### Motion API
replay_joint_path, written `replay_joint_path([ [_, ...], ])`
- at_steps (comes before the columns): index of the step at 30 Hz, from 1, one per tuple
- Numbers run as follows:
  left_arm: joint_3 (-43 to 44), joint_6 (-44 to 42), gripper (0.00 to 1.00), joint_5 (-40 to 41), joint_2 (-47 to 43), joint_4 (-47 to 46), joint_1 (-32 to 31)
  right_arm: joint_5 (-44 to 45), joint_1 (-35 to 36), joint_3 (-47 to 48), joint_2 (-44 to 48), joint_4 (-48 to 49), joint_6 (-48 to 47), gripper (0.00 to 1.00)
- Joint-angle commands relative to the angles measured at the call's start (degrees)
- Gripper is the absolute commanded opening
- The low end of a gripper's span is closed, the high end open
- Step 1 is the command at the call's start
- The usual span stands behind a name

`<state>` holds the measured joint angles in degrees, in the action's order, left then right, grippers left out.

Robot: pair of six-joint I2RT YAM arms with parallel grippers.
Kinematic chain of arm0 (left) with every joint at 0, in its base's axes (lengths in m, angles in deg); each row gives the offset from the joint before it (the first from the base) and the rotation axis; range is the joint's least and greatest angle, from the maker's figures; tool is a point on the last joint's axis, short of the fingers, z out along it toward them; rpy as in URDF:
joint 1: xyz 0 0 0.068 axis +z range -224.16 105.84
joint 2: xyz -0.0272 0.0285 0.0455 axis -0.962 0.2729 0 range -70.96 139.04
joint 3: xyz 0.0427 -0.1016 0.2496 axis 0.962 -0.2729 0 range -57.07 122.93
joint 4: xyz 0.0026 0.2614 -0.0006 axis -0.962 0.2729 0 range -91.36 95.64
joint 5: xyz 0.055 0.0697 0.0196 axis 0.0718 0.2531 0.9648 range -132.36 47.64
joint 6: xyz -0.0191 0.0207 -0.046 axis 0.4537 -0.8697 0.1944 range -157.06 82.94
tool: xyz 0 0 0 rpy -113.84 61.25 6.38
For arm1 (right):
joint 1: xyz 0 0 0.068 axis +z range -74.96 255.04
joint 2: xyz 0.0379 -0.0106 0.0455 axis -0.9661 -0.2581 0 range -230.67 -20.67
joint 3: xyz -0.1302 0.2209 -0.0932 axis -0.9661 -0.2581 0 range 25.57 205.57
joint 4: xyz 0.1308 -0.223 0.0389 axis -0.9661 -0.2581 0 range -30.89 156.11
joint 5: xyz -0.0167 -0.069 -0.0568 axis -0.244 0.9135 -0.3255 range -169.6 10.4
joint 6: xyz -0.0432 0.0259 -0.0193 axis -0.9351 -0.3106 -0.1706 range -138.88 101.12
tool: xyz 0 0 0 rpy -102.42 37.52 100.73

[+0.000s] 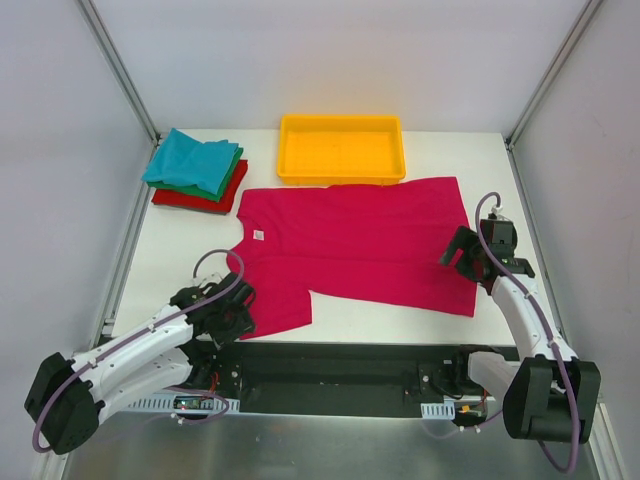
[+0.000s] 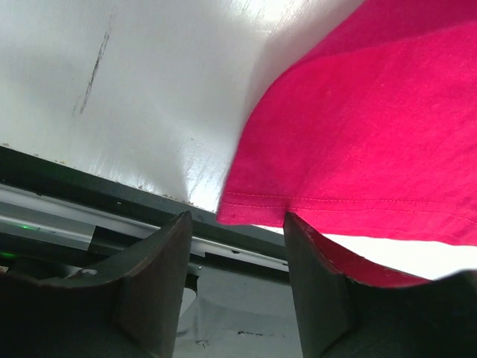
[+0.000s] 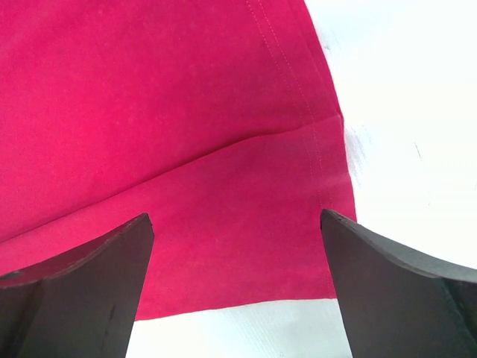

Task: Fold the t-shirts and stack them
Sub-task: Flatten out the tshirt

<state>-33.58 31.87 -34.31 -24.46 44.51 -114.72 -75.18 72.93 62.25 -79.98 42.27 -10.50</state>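
Left gripper half open and right gripper wide open, both empty, over the pink tee, spread flat just before the tray; limp, light cloth, likely best pinched at hem corners.

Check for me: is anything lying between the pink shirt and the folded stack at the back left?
Nothing visible. Only bare table separates the pink t-shirt from the folded stack. The yellow tray sits off that path, beyond the shirt's far edge.
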Motion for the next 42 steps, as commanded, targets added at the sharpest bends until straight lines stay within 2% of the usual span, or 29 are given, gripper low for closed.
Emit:
replay_joint_path([
  [1,0.6,2.4,0.50,2.1,0.4,1.2,-0.8,1.6,-0.7,0.8,-0.9,-0.3,0.8,0.96],
  [6,0.3,1.5,0.50,2.7,1.4,-0.9,-0.9,0.8,-0.9,0.8,-1.3,-0.3,0.8,0.96],
  [11,0.3,0.0,0.42,3.1,2.8,-6.4,-0.9,0.9,-1.0,0.8,-1.3,-0.3,0.7,0.96],
  [14,0.9,-0.6,0.30,3.0,4.6,-7.0,-0.9,1.0,-1.1,0.6,-1.3,-0.3,0.7,0.96],
  [19,1.2,-1.7,0.00,3.1,5.1,-7.3,-0.9,1.0,-1.2,0.5,-1.2,-0.4,0.6,0.96],
  [25,3.5,-4.6,0.00,3.1,2.5,-8.2,-0.9,0.4,-1.5,0.3,-0.4,-1.5,0.5,0.96],
  [31,7.8,-11.4,0.00,3.6,-0.3,-15.5,-0.9,3.6,-3.9,-1.7,5.0,-8.3,1.8,0.96],
  [36,10.7,-15.8,0.00,4.5,1.4,-20.5,-0.9,2.3,-9.0,-3.9,8.4,-14.9,4.4,0.96],
  [42,11.8,-18.2,0.00,3.9,4.6,-24.4,-0.8,2.7,-10.0,-7.2,9.0,-16.9,10.0,0.99],
])
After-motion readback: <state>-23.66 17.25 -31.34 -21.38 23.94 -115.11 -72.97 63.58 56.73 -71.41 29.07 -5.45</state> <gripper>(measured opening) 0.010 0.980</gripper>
